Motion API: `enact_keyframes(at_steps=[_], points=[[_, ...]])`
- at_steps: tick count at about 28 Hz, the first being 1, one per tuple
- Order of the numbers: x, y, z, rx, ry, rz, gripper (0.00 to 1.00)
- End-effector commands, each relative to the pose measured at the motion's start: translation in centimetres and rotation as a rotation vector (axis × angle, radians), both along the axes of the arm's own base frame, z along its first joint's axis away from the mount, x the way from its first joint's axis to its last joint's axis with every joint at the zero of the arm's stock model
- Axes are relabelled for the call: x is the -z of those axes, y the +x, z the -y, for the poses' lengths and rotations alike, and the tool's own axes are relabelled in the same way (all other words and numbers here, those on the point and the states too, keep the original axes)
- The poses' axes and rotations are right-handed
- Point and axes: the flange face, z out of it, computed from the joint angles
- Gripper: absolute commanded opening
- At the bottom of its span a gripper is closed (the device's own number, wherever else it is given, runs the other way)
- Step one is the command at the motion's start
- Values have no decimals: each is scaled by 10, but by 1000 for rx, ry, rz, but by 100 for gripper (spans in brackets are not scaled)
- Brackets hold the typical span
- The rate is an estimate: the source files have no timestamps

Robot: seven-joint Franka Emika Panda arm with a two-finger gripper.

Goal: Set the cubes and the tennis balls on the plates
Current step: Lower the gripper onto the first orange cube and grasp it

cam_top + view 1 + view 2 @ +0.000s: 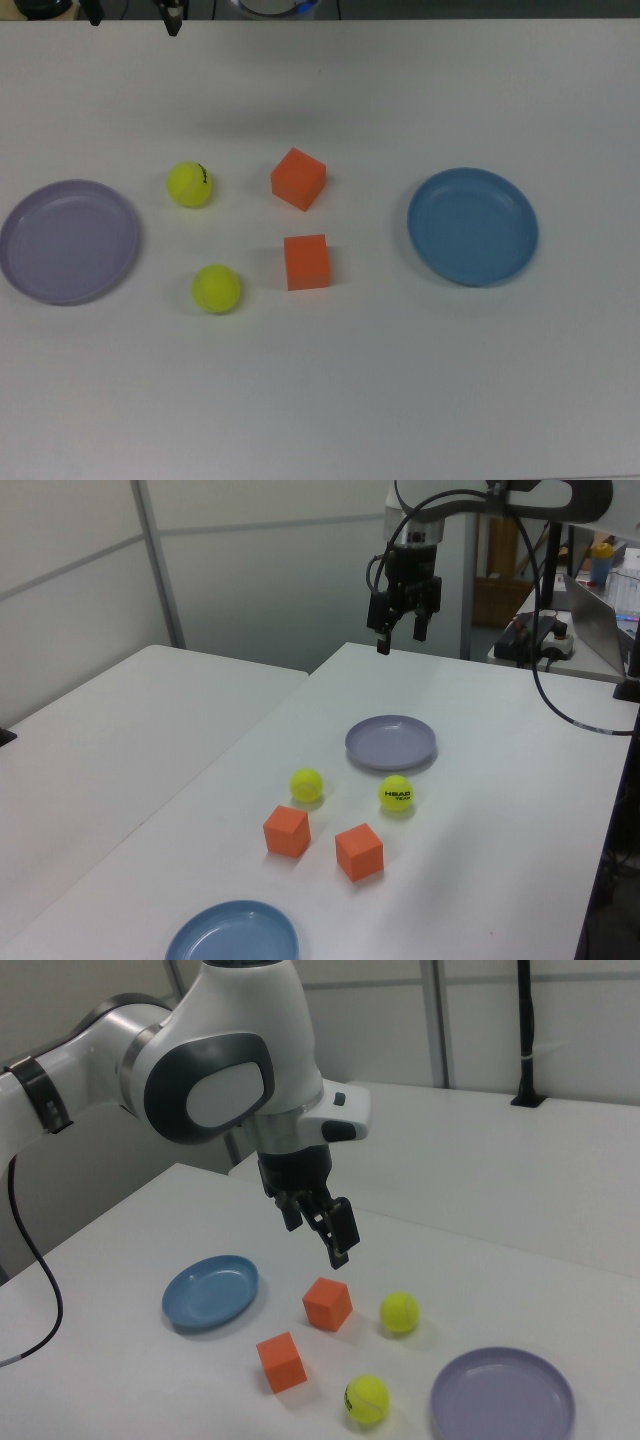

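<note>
Two matte orange cubes, two fuzzy yellow-green balls and two shallow round plates sit on a white worktop (330, 400). Taking the lavender plate (68, 241) as the landmark, in the top view it lies at the far left, with the blue plate (473, 226) well apart at the right. Nothing lies in either plate.

Between the plates, nearer the lavender plate, are the balls. The marked ball (189, 184), bearing small black lettering, lies just to the lavender plate's upper right in the top view; the plain ball (216, 288) lies to its lower right. Further from the lavender plate, towards the blue plate, are the cubes: the far cube (298, 179), turned at an angle, beside the marked ball, and the near cube (306, 262), squarer to the top view, beside the plain ball. None of the four touch each other or a plate.

The tool (399, 638) hangs in the air with its two dark fingers parted and nothing between them. In the left view it is well above the worktop and beyond the lavender plate, clear of every object. In the right view the tool appears above the cubes and balls, with its fingertips pointing down.
</note>
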Motion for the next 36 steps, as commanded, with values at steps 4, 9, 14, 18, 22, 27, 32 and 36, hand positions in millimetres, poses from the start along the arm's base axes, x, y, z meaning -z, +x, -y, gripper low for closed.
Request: enact_keyframes(at_steps=[4,9,14,18,22,27,32,36], points=[[36,-10,-81,45,-29,-52,100],[72,-9,-117,89,-17,-31,100],[114,-10,-147,167,-6,-5,100],[145,-15,-157,202,-6,-13,100],[178,-18,-164,221,1,-3,100],[212,-15,-168,229,-4,-47,100],[237,-13,-168,261,-7,-76,100],[247,-16,-167,263,-11,-91,100]])
